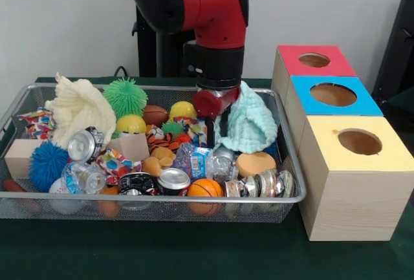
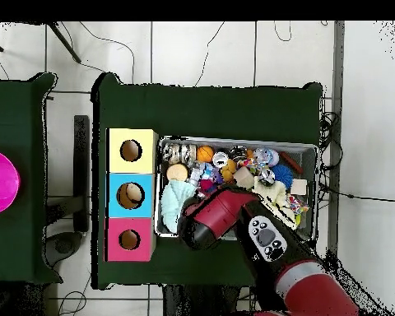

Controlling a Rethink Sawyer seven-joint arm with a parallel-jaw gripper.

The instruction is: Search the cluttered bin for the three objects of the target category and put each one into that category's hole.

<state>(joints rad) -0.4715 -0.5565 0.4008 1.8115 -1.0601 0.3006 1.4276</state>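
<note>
The wire-mesh bin (image 1: 155,198) fills the table's left and middle and is packed with clutter; it also shows in the overhead view (image 2: 309,148). One crumpled clear bottle with a blue-and-white label (image 1: 199,160) lies mid-bin. Another (image 1: 82,178) lies at the front left. A third is not clearly visible. My gripper (image 1: 216,134) is lowered into the bin just above the middle bottle, open and empty, beside a light-blue cloth (image 1: 249,125). In the overhead view my arm hides part of the bin. The red-topped box's hole (image 1: 314,60) (image 2: 129,239) is to the right of the bin, farthest back.
A blue-topped box (image 1: 333,94) and a yellow-topped box (image 1: 359,141) stand in a row with the red one. Silver cans (image 1: 84,144) (image 1: 173,180), a cream cloth (image 1: 77,108), spiky balls (image 1: 125,96), a basketball (image 1: 205,188) and a wooden block (image 1: 132,145) crowd the bin.
</note>
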